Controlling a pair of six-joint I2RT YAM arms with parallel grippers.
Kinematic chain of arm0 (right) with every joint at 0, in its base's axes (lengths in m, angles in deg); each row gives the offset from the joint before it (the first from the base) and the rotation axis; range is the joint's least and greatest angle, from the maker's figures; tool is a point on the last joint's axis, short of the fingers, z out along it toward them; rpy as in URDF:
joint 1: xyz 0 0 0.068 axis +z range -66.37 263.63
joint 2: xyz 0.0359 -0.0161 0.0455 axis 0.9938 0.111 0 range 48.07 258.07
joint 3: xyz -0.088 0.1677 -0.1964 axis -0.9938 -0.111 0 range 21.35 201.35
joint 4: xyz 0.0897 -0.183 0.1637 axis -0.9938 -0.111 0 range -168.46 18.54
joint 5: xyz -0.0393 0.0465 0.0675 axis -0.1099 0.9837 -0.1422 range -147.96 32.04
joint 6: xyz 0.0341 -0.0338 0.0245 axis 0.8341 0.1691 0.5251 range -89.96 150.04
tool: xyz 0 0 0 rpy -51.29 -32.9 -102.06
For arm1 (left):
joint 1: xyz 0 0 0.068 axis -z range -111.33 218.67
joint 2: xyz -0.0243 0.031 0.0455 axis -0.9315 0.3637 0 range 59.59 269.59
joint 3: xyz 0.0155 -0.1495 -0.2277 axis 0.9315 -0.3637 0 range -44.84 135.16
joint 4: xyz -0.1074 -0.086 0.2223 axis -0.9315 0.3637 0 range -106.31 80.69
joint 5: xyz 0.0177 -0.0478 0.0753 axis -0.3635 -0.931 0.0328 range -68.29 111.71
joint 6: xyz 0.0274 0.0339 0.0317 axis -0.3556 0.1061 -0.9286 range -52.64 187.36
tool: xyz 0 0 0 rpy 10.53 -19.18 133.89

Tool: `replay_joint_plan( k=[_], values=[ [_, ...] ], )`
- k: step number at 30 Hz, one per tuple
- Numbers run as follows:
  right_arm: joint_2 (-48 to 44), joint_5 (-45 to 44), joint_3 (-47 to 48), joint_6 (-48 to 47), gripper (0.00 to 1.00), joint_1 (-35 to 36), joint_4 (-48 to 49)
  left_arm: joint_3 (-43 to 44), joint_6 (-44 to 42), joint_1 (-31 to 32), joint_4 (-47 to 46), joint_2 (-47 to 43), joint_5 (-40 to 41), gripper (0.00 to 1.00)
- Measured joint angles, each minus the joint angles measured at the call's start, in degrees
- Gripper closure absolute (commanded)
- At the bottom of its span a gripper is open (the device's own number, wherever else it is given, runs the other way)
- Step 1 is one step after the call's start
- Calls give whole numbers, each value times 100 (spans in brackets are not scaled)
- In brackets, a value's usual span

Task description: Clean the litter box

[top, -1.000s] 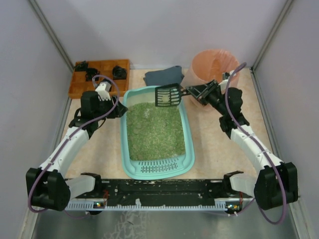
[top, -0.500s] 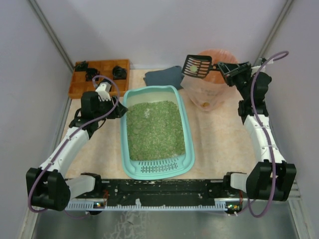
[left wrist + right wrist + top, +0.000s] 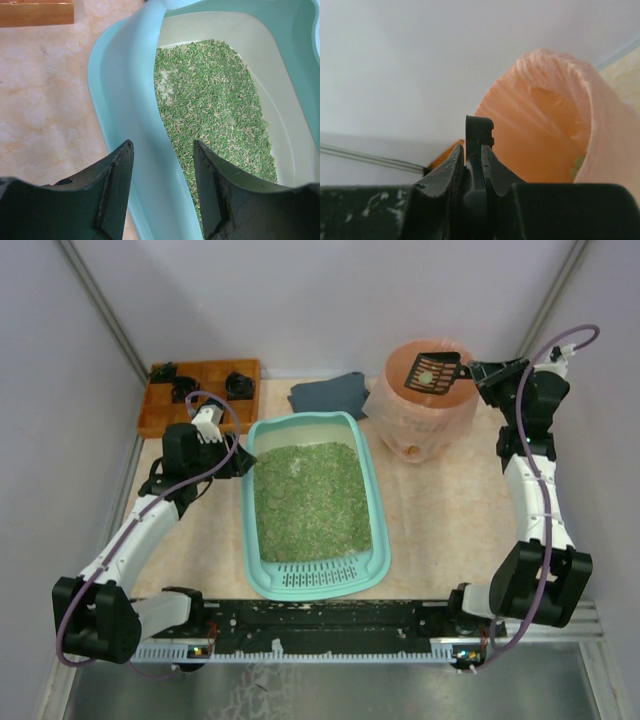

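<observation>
the litter box sits in the middle. the left gripper has its 2 fingers part open above the box's far left wall, not pinching it. the right gripper, clamped on a black scoop, holds it over the pink-lined bin at far right.

1. No text, label, brand, number or sign could be read in any of the three views.
</observation>
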Motion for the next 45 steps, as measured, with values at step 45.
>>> replay_joint_plan(
  k=[45],
  values=[
    [190,-240,2828,-4050,100,1440,-1939,0,2,0,0,2,-57,43]
  ],
)
